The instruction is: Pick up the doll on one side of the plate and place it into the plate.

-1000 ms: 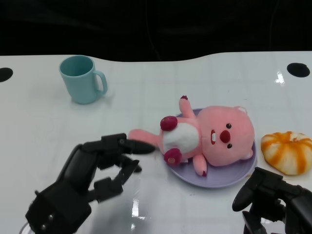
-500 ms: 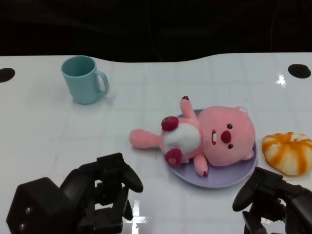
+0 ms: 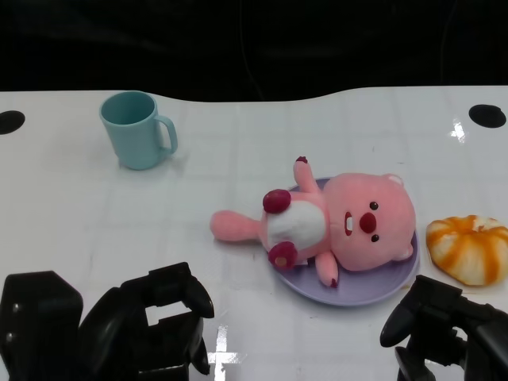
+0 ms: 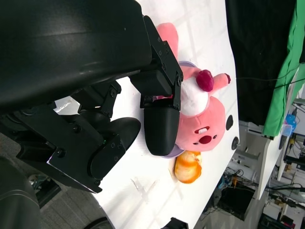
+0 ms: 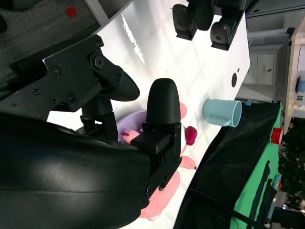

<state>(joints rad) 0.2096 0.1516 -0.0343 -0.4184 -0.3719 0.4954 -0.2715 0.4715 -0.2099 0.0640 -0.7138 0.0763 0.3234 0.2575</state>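
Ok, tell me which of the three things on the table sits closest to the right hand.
The orange-and-white bun-shaped toy, lying just beyond the right hand beside the purple plate. The pink doll lies further left, and the teal mug stands far across the table.

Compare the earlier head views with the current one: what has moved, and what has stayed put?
The left hand drew back from the doll toward the robot, empty. The doll, purple plate, teal mug, orange-and-white toy and right hand stayed put.

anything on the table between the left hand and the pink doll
No. In the head view only bare white table lies between the left hand and the pink doll, which rests on the purple plate.
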